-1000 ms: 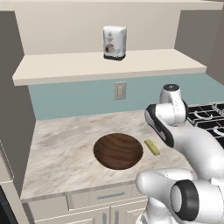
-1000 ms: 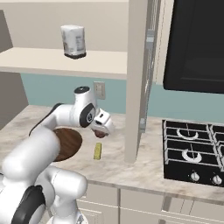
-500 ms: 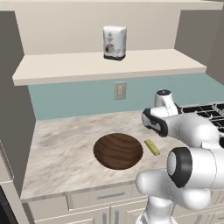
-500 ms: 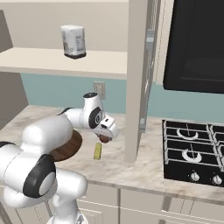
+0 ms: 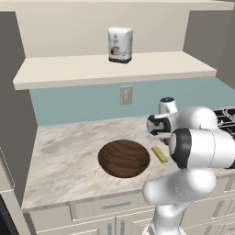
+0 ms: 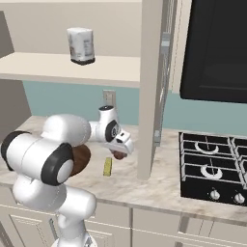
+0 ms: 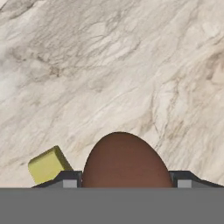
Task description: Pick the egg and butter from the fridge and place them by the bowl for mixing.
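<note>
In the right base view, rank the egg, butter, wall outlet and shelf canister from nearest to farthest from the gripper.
1. egg: between the fingers of the gripper.
2. butter: on the counter just below and beside it.
3. wall outlet: on the wall behind, above the arm.
4. canister: up on the shelf, farthest.

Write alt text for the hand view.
A reddish-brown egg sits gripped between the gripper's two dark fingertips, above a marbled beige counter. The end of a pale-yellow butter stick lies on the counter beside it.
</note>
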Robot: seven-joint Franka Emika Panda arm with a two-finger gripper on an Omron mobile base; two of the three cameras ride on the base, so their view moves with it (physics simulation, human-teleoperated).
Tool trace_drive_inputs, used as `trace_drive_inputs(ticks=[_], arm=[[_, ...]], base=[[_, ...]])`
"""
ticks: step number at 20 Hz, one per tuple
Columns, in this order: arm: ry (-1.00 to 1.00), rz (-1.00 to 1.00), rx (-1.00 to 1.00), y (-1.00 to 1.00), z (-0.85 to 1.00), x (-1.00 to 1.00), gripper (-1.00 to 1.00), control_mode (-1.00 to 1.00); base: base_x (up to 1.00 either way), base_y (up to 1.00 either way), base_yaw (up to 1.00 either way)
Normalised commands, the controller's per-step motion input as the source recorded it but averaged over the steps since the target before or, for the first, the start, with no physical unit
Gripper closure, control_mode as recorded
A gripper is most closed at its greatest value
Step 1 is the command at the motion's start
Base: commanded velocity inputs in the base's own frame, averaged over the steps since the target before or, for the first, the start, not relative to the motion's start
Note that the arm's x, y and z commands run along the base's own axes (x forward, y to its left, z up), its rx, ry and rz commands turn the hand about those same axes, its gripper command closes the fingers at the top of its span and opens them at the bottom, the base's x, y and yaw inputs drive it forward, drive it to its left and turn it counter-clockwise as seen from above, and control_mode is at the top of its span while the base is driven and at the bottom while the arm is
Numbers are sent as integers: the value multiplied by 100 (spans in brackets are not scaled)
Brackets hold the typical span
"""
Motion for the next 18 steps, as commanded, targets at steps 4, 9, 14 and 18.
trace_drive_inputs(ticks=[4,9,14,18], arm=[[1,0,1,0,-29,14,100,-100],[0,-1,1,-1,-30,1,100,-100],[0,-3,1,-8,-26,-1,100,-100],[0,-5,0,-8,-25,-1,100,-100]], base=[[0,0,0],[0,0,0],[0,0,0],[0,0,0]])
